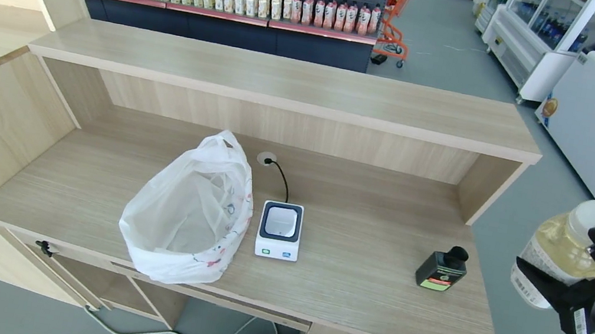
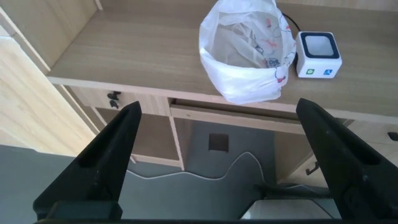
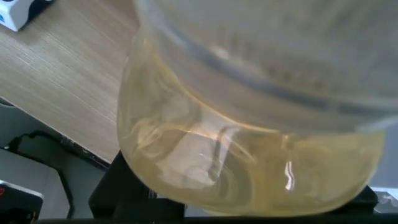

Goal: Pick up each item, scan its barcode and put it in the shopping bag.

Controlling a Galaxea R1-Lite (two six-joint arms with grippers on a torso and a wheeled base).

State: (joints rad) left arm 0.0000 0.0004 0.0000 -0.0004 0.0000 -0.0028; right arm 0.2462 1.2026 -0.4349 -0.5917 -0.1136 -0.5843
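Pale-yellow liquid in a clear, white-capped bottle [image 1: 557, 244], clamped in the right claw [image 1: 569, 261] at frame's right edge, right of the tabletop [image 1: 371, 226]. Its label is partly hidden by the claw. Left claw [image 2: 219, 106] gapes wide, empty.

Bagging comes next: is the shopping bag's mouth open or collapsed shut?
Open: the shopping bag stands on the counter with its mouth spread, interior visible.
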